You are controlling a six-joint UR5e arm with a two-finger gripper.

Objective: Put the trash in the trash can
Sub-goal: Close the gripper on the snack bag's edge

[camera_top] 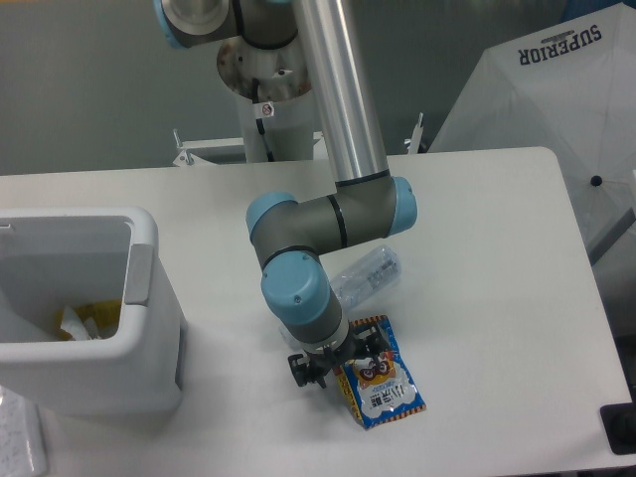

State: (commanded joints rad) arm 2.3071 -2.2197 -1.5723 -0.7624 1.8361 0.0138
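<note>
claw (336,366) low at snack packet (379,386) left end | grip state unclear | bottle (366,275) behind

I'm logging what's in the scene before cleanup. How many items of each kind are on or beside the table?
Clear bottle: 1
Snack packet: 1
White trash can: 1
White umbrella: 1
Total: 4
The can already holds some scraps, too unclear to count.

Blue-orange snack packet (383,383), white bin (94,373)
</note>
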